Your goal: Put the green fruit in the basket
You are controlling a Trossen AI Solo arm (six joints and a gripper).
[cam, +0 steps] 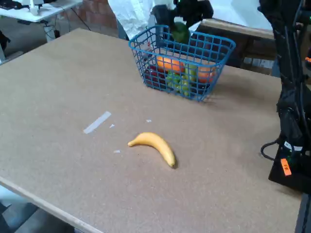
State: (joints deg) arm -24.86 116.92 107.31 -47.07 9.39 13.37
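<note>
brown tabletop, basket (214, 48) at the back; gripper (179, 24) clenched on the green fruit (181, 33) above its rim. released off-centre, it might bounce out toward the banana (154, 145).

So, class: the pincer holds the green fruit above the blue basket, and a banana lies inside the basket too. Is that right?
One thing is wrong. In the fixed view the banana lies on the table, in front of the basket, not inside. The pincer does hold the green fruit above it.
</note>
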